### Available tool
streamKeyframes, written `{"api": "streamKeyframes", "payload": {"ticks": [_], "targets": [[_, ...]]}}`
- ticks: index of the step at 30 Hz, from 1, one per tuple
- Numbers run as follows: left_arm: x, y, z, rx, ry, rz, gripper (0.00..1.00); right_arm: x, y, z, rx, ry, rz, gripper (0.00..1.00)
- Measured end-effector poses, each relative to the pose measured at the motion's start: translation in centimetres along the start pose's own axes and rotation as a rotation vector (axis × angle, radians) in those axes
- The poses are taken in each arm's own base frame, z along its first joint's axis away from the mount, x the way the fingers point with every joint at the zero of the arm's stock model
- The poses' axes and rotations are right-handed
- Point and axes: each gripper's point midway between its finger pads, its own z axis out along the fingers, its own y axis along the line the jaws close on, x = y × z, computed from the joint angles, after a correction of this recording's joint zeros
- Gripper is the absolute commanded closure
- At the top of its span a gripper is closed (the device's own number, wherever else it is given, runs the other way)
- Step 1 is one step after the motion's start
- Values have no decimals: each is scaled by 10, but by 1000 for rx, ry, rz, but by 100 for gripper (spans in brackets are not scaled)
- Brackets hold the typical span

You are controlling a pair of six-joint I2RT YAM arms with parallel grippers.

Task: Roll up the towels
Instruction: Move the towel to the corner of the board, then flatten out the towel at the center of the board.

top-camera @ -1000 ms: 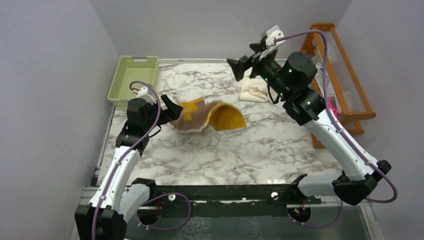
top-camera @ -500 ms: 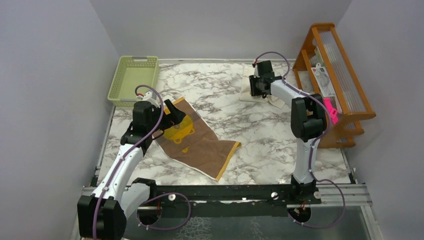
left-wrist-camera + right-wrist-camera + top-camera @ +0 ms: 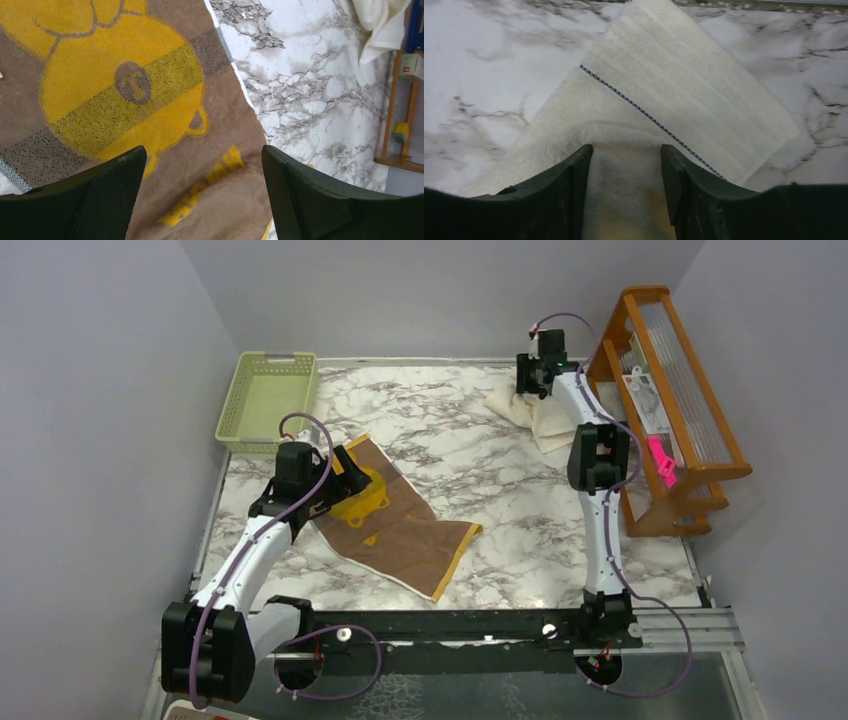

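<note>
The brown towel [image 3: 400,530] with a mustard-yellow border lies spread flat on the marble table, left of centre. My left gripper [image 3: 345,472] hovers over its far-left part, jaws wide open and empty. In the left wrist view [image 3: 203,150] the towel's yellow pattern [image 3: 150,85] fills much of the left half. The cream-white towel [image 3: 545,420] lies rumpled at the back right. My right gripper [image 3: 532,380] is at its far edge. In the right wrist view my gripper [image 3: 626,150] is half open around a bunched fold of that cream towel [image 3: 684,90].
A light-green plastic basket [image 3: 265,395] stands at the back left corner. A wooden rack [image 3: 670,400] runs along the right edge, close to my right arm. It also shows in the left wrist view [image 3: 400,100], with the cream towel [image 3: 380,20] near it.
A second ago the brown towel was lifted and curled; it now lies flat. My right gripper came down onto the cream towel and has pulled it toward the back right.
</note>
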Motion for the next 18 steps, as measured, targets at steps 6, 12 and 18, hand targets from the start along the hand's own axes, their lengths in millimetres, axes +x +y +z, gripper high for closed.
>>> {"api": "streamKeyframes", "payload": {"ticks": [6, 12, 18], "targets": [[4, 19, 4, -99, 16, -9, 13, 15, -13, -38, -5, 28, -6, 18], [-17, 37, -1, -227, 7, 46, 11, 21, 159, -217, -265, -187, -231, 18], [-58, 61, -6, -326, -18, 89, 12, 121, 210, -317, -549, -242, -194, 20]]}}
